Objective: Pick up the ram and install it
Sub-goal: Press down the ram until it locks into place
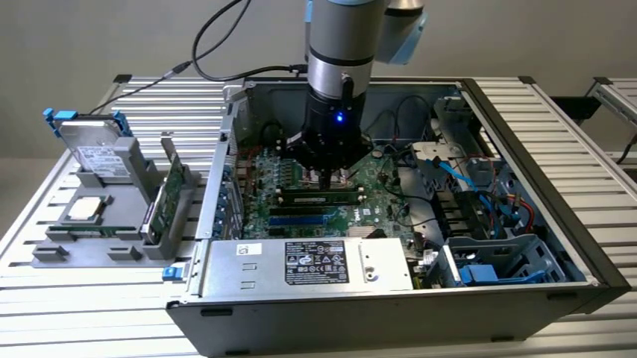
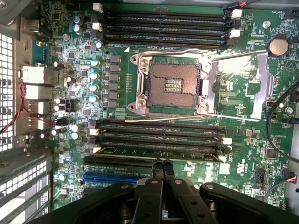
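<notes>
An open black-and-grey steel computer case (image 1: 557,246) lies on a slatted aluminium table (image 1: 60,298), its green motherboard (image 1: 374,190) facing up. A silver-and-black robot arm (image 1: 339,60) reaches down into it. Beside the case, on the exterior view's left, a grey plastic holder (image 1: 95,239) carries a silver drive with blue clips (image 1: 95,145) and a tall green card with a metal bracket (image 1: 169,198).

The long green ram stick (image 1: 321,198) sits seated in a slot on the motherboard, directly beneath the black gripper (image 2: 161,165), whose fingers are pressed together, grasping nothing, just above the stick's edge.
</notes>
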Available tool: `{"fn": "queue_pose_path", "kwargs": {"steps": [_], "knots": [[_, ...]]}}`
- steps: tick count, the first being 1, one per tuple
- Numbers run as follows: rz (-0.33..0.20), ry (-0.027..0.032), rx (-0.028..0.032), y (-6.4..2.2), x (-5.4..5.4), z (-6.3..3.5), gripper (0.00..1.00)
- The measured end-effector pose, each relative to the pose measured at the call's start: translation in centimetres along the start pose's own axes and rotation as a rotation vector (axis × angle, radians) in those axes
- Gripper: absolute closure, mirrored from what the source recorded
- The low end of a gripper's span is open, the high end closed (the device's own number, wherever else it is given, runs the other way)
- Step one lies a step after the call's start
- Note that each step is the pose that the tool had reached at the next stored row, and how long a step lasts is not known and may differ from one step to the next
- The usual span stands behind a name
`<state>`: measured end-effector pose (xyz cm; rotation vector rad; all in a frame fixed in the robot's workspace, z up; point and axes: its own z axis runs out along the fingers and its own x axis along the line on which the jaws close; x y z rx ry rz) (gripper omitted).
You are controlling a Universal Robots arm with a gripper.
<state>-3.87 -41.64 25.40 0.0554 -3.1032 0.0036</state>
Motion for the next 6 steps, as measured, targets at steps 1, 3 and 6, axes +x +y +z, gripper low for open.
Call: {"fn": "queue_pose_path", "kwargs": {"steps": [1,3,6], "knots": [[0.000,0.0000,0.0000,0.00,0.00,0.00,0.90],[0.000,0.0001,0.0000,0.00,0.00,0.00,0.90],[0.000,0.0000,-0.0001,0.00,0.00,0.00,0.90]]}}
